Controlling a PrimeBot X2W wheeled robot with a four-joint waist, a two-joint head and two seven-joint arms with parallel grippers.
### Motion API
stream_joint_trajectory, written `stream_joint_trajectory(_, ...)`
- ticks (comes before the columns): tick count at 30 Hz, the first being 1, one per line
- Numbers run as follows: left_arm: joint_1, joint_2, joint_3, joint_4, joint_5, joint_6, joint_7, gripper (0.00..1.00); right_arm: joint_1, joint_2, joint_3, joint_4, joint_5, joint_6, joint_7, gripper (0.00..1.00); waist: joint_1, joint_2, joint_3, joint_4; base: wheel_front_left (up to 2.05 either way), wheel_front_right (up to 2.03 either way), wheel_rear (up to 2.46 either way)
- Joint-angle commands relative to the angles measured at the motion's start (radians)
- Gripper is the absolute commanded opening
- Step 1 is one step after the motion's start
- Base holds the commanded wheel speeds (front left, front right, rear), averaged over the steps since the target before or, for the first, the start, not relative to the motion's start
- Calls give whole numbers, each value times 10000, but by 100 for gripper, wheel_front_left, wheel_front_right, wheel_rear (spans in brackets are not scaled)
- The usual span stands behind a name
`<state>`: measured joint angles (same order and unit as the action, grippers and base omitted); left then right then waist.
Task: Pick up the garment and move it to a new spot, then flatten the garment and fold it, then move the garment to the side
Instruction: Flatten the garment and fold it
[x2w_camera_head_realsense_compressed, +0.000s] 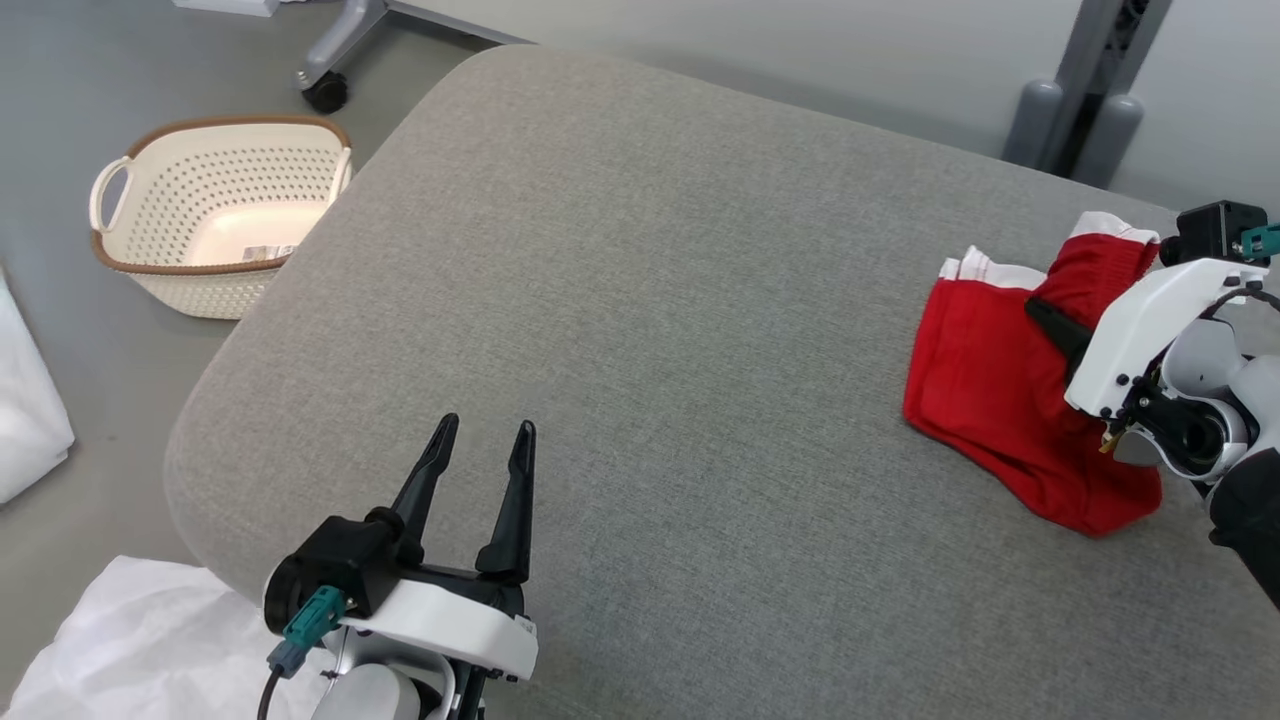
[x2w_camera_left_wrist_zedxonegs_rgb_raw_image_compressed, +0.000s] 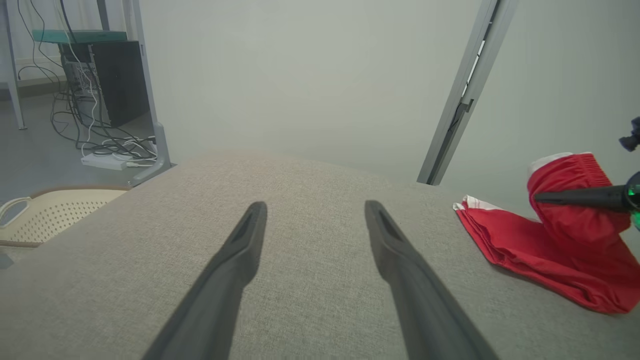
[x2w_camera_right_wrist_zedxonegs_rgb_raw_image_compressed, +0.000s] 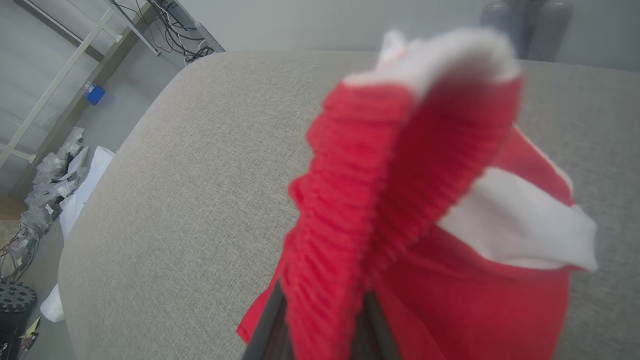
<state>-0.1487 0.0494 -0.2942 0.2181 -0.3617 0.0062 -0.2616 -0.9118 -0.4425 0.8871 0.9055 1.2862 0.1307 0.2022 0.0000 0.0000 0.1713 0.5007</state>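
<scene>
Right pincer (x2w_camera_head_realsense_compressed: 1052, 326): fingers together, clamped on the ribbed waistband of the red shorts (x2w_camera_head_realsense_compressed: 985, 390). The band stands bunched between and above the fingertips, white trim folded over beyond them. The rest of the shorts hangs down from the grip and lies in folds on the grey cushion (x2w_camera_head_realsense_compressed: 650, 300) just below and to the left of this pincer.

Left pincer (x2w_camera_head_realsense_compressed: 487, 425): fingers apart, nothing between them, poised over bare cushion. The shorts lie well apart from it, off to its right. A cream basket (x2w_camera_head_realsense_compressed: 220, 210) stands on the floor, beyond it and to its left.

Step in hand, as I judge it: letting go of the waistband, with the shorts kept in the same spot.

To do it well:
- Keep the right pincer over the same spot as it opens. Dragging would likely twist the cloth.
- The grip looks to be on a gathered ridge of elastic. Go slowly, since a jerk may let the ridge slip out.
- Only after a new grip, carry toward the open stretch in front of the left pincer, where there is room to flatten.
- Then set down hem first, so the shorts lay out long and not in a heap.
</scene>
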Motion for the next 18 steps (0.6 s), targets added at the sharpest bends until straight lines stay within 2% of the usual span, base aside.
stream_joint_trajectory(1, 58, 32, -14, -32, -56, 51, -30, 100, -18, 40, 36, 197, 70, 3, -44, 0, 0, 0, 141, 281, 0, 0, 0)
stream_joint_trajectory(6, 72, 28, -61, -92, -127, 102, -30, 100, -100, 211, 150, 678, 55, 3, -114, 0, 0, 0, 347, 554, 0, 0, 0)
stream_joint_trajectory(7, 75, 29, -70, -120, -152, 122, -30, 100, -139, 243, 173, 773, 15, 3, -136, 4, 0, 0, 386, 567, 0, 0, 0)
stream_joint_trajectory(8, 79, 31, -72, -149, -178, 148, -30, 100, -201, 290, 215, 875, -44, 3, -203, 39, 0, 0, 425, 578, 0, 0, 0)
stream_joint_trajectory(9, 84, 31, -74, -185, -223, 198, -30, 100, -265, 362, 271, 984, -85, 3, -233, 93, 0, 0, 463, 586, 0, 0, 0)
stream_joint_trajectory(10, 83, 34, -83, -212, -245, 223, -30, 100, -288, 428, 326, 1068, -120, 3, -256, 100, 0, 0, 497, 594, 0, 0, 0)
stream_joint_trajectory(18, 81, 32, -186, -288, -361, 380, -30, 100, -610, 791, 544, 1484, -193, 5, -426, 100, 0, 0, 545, 593, 0, 0, 0)
